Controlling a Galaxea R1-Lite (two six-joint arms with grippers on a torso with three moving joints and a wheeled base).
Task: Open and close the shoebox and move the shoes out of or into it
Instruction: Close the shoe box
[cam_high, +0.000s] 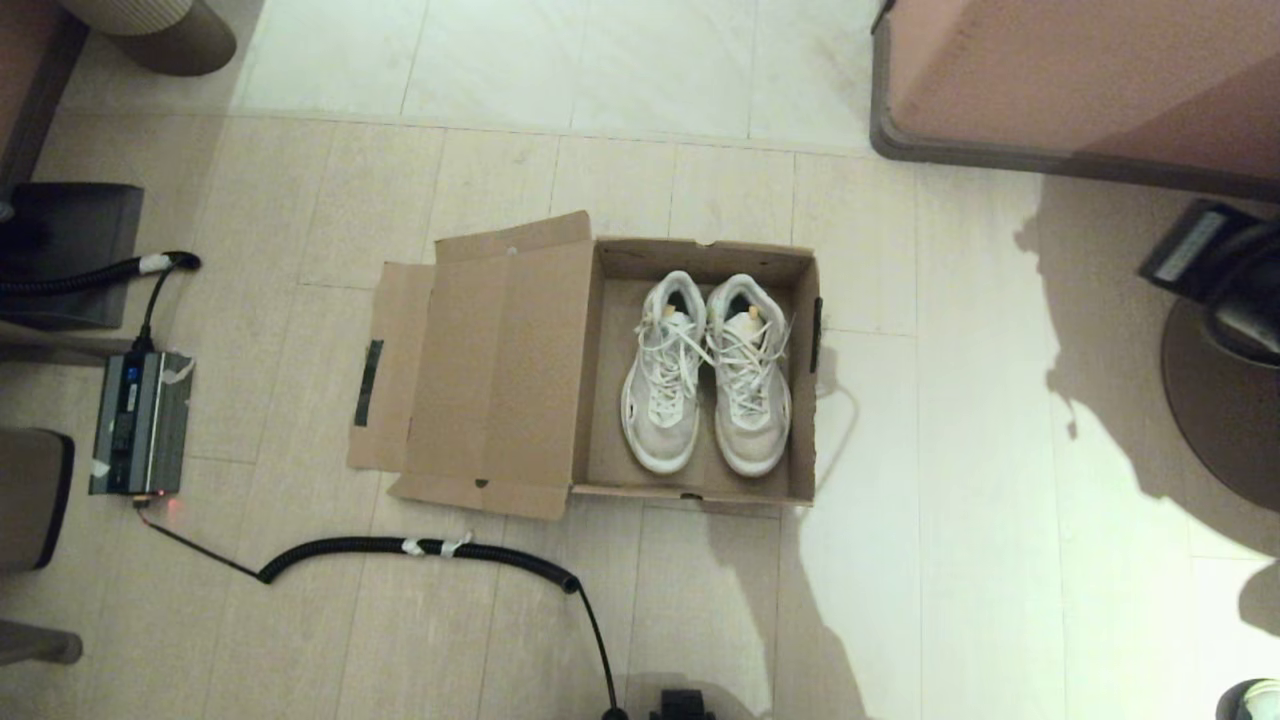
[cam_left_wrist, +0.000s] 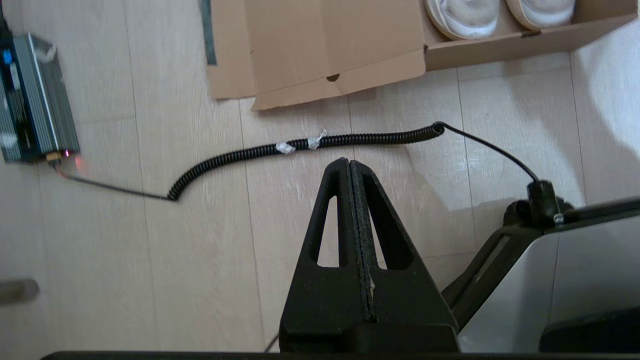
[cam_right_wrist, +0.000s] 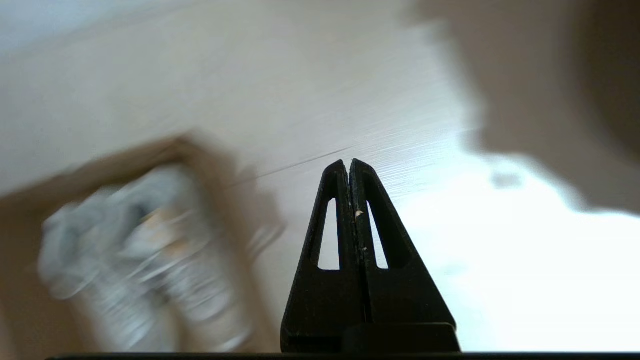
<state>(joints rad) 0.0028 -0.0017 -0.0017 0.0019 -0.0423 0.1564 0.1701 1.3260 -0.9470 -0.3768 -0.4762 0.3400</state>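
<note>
The brown shoebox (cam_high: 700, 480) lies open on the floor, its lid (cam_high: 500, 370) folded flat to the left with a dark tape strip (cam_high: 368, 382) on the front flap. Both white shoes (cam_high: 705, 370) sit side by side inside it, toes toward me. In the left wrist view the lid (cam_left_wrist: 320, 45) and the shoes' toes (cam_left_wrist: 465, 15) show at the far edge. My left gripper (cam_left_wrist: 349, 162) is shut and empty, above bare floor short of the box. My right gripper (cam_right_wrist: 348, 163) is also shut and empty, over the floor to the right of the box (cam_right_wrist: 210, 165). Only my right gripper appears in the head view.
A black coiled cable (cam_high: 420, 548) runs across the floor in front of the box to a grey power unit (cam_high: 138, 422) at the left. A pink furniture base (cam_high: 1080, 90) stands at the back right, and a dark round chair base (cam_high: 1225, 400) at the right.
</note>
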